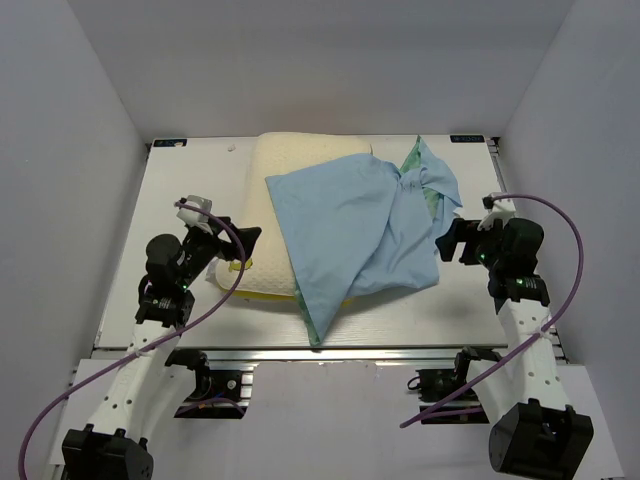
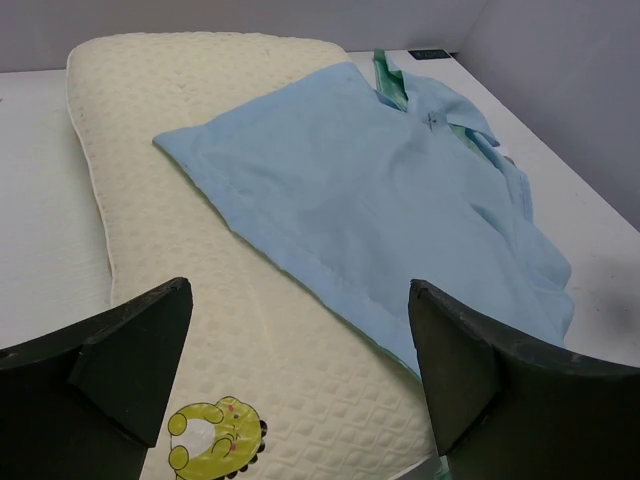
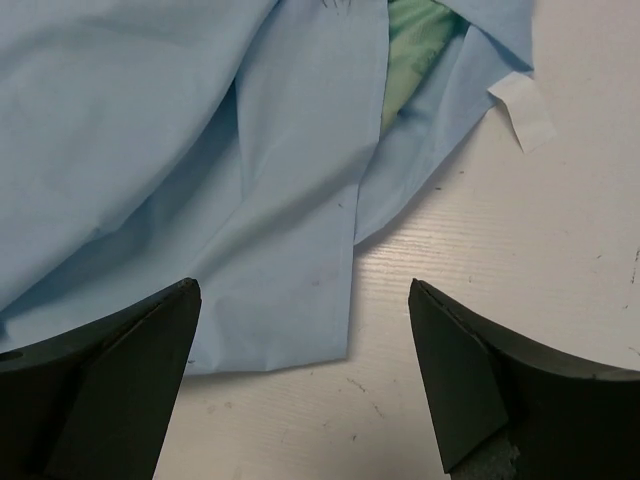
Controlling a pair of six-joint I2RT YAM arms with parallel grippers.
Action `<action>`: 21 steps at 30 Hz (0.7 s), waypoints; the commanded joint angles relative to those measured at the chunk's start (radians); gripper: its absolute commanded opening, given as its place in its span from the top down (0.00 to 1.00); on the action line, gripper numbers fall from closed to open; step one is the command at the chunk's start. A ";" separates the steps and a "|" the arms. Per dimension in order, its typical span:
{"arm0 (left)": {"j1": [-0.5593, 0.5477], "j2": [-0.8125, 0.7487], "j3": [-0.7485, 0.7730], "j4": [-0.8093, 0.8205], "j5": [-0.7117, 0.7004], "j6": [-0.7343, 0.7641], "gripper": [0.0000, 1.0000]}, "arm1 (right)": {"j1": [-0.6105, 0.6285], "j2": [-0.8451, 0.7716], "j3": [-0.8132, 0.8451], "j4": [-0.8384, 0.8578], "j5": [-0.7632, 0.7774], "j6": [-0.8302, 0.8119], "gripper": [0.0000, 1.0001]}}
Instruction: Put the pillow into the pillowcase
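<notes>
Where the white table [image 1: 470, 300] spreads out beyond the two arms, the pillow [image 1: 300, 160] lies flat on its left and middle part, cream and quilted in fine dots, with a thin yellow edge showing at its near side. Draped over the pillow's right half is the pillowcase [image 1: 350, 225], light blue face up. It is bunched at its far right corner, where a strip of mint-green satin [image 3: 415, 35] shows among the folds. The pillowcase's right part spills off the pillow onto the table, and one corner points toward the near edge. The cloth lies on top of the pillow, not around it. The left fingers [image 2: 120, 370] stand spread wide apart, holding nothing, over the pillow's near left end. The right fingers [image 3: 470, 380] are likewise parted and empty, above the pillowcase's right edge and the bare table beside it. A small white tag [image 3: 525, 110] sticks out from the cloth onto the table. Between the left fingers, a little green-and-yellow cartoon print [image 2: 215, 435] marks the pillow.
</notes>
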 commanded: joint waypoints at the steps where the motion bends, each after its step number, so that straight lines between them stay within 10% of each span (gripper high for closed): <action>1: -0.002 0.001 -0.002 0.023 0.004 0.001 0.02 | 0.005 0.006 0.062 0.047 -0.034 0.008 0.11; 9: -0.016 0.094 0.027 0.003 0.007 -0.044 0.02 | 0.006 0.012 0.037 -0.078 -0.490 -0.463 0.11; 15: -0.016 0.180 0.204 -0.164 -0.025 -0.116 0.13 | 0.005 -0.005 -0.015 -0.007 -0.485 -0.367 0.11; 18: -0.022 0.278 0.348 -0.296 -0.077 -0.179 0.45 | 0.005 0.027 -0.053 0.079 -0.500 -0.280 0.46; 21: -0.059 0.412 0.482 -0.469 -0.143 -0.188 0.47 | 0.002 0.046 -0.040 0.067 -0.473 -0.284 0.59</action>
